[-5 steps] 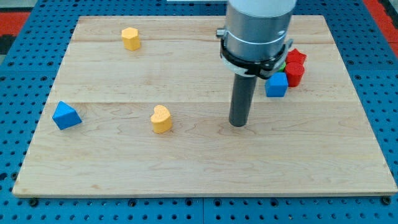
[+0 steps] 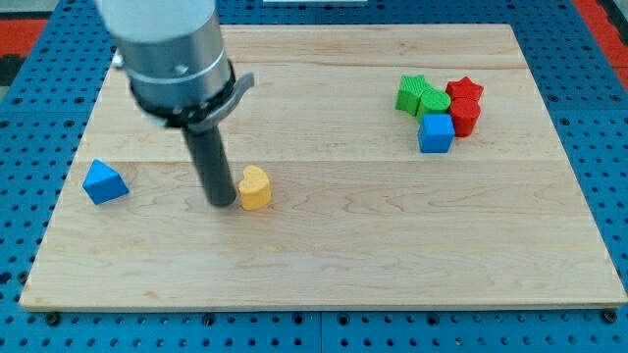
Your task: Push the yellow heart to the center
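Camera view, my tip (image 2: 223, 202) touching yellow heart (image 2: 254, 187) from left, heart's point toward right.

Single camera, raised, looking down at a slant on the wooden board (image 2: 324, 265). Board's whole outline fits in frame; blue pegboard (image 2: 608, 147) shows around its edges, red at the top corners. The view's bottom edge is nearest, the far edge at the view's top. Arm housing (image 2: 167, 49) enters from the top left, cropped. No second view.
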Robot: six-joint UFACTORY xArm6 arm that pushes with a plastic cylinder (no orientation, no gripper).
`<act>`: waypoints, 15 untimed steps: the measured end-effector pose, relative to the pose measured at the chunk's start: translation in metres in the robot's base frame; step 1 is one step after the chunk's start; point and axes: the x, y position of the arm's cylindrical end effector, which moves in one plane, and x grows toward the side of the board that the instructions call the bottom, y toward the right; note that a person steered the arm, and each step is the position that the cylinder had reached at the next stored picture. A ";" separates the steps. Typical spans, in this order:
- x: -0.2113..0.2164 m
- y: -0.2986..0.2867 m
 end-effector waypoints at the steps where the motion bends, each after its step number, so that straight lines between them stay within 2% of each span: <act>1: -0.017 0.097; 2: -0.001 0.092; 3: 0.025 0.147; 4: 0.004 0.196; 5: -0.023 0.159; 6: 0.022 0.158; 7: 0.041 0.124; 9: -0.044 0.154; 10: 0.020 0.167; 11: -0.011 0.132; 12: -0.022 0.133; 13: -0.028 0.189; 14: -0.035 0.205; 15: -0.009 0.175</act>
